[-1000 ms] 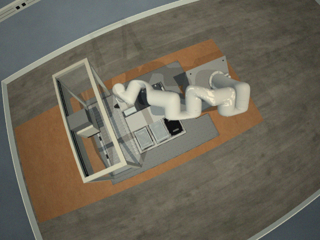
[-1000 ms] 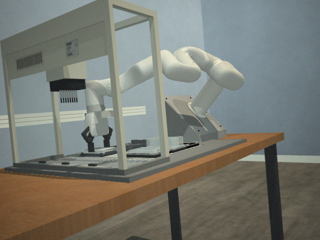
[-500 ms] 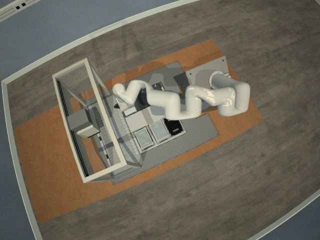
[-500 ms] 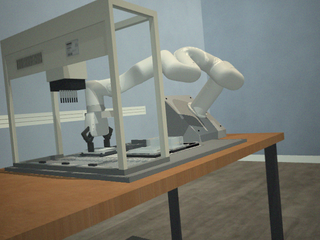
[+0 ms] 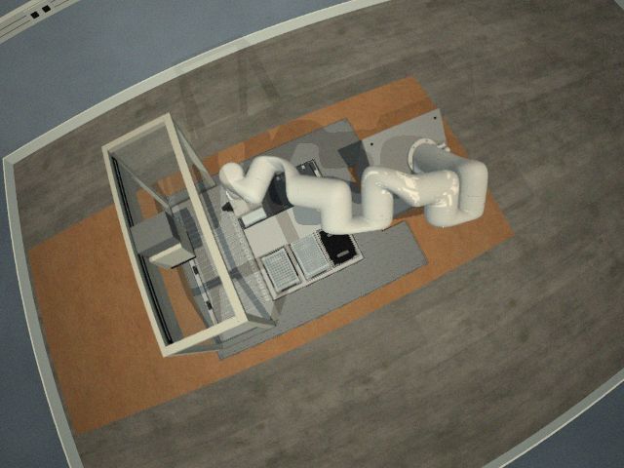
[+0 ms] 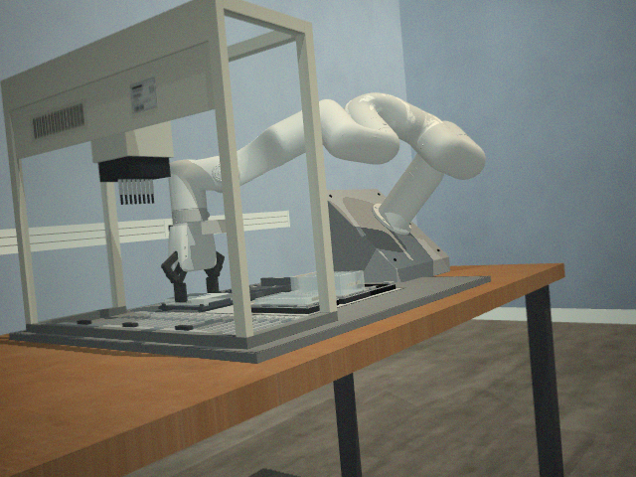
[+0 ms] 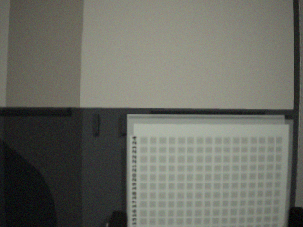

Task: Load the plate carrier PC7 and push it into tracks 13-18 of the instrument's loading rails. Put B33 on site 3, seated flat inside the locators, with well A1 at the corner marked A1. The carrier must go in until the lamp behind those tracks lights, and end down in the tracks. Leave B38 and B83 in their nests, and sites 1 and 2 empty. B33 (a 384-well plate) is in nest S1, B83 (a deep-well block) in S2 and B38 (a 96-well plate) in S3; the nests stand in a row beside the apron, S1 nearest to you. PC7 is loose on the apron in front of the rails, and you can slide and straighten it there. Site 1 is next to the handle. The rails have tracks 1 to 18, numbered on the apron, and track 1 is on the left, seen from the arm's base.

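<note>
The 384-well plate B33 (image 5: 252, 216) (image 6: 198, 299) (image 7: 208, 175) lies flat on the dark carrier PC7 (image 5: 308, 169) (image 6: 266, 283) (image 7: 104, 165). It sits at the carrier's end nearest the rails, with column numbers 15 to 24 showing along its left edge in the wrist view. My gripper (image 6: 196, 290) (image 7: 205, 220) is closed on the plate. It points straight down with a finger on each side of the plate. The carrier lies on the apron in front of the rails (image 5: 221, 256) (image 6: 205, 320). In the top view the arm hides most of the carrier.
Nest S1 (image 5: 339, 247) is an empty black tray. The deep-well block B83 (image 5: 310, 256) (image 6: 328, 282) and the 96-well plate B38 (image 5: 280, 269) sit in the two nests beside it. The instrument's frame (image 5: 174, 145) (image 6: 234, 205) and its pipetting head (image 6: 134, 174) stand over the rails.
</note>
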`<move>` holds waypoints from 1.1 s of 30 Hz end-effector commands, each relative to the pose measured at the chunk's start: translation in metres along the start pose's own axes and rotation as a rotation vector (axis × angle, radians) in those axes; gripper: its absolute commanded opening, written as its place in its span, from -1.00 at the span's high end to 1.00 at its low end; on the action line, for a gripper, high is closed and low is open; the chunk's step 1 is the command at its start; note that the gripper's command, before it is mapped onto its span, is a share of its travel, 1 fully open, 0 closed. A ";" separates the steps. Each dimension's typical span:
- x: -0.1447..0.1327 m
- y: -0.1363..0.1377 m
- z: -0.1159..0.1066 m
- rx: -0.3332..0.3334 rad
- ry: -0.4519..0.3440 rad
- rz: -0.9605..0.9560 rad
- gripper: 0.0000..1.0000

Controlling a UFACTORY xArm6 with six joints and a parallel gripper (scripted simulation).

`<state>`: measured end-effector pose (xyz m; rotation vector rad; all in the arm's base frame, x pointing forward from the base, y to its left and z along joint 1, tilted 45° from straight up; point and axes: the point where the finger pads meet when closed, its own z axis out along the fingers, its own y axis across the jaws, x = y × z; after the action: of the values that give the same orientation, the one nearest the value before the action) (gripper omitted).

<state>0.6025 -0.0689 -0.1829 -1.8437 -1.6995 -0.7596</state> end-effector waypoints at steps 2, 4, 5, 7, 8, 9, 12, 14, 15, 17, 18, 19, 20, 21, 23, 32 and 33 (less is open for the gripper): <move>0.000 0.002 -0.003 -0.004 -0.002 -0.001 -1.00; 0.000 0.002 -0.003 -0.004 -0.002 -0.001 -1.00; 0.000 0.002 -0.003 -0.004 -0.002 -0.001 -1.00; 0.000 0.002 -0.003 -0.004 -0.002 -0.001 -1.00; 0.000 0.002 -0.003 -0.004 -0.002 -0.001 -1.00; 0.000 0.002 -0.003 -0.004 -0.002 -0.001 -1.00; 0.000 0.002 -0.003 -0.004 -0.002 -0.001 -1.00; 0.000 0.002 -0.003 -0.004 -0.002 -0.001 -1.00; 0.000 0.002 -0.003 -0.004 -0.002 -0.001 -1.00; 0.000 0.002 -0.004 -0.004 -0.002 -0.001 -1.00; 0.000 0.002 -0.006 -0.004 -0.002 -0.001 -1.00; 0.000 0.002 -0.007 -0.004 -0.002 -0.001 -1.00; 0.000 0.002 -0.009 -0.004 -0.002 -0.001 -1.00; 0.000 0.002 -0.011 -0.004 -0.002 -0.001 -1.00; 0.000 0.002 -0.011 -0.004 -0.002 -0.001 -1.00; 0.000 0.002 -0.026 -0.004 -0.002 -0.001 -1.00; 0.000 0.002 -0.028 -0.004 -0.002 -0.001 -1.00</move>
<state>0.6014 -0.0842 -0.1674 -1.8438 -1.6997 -0.7598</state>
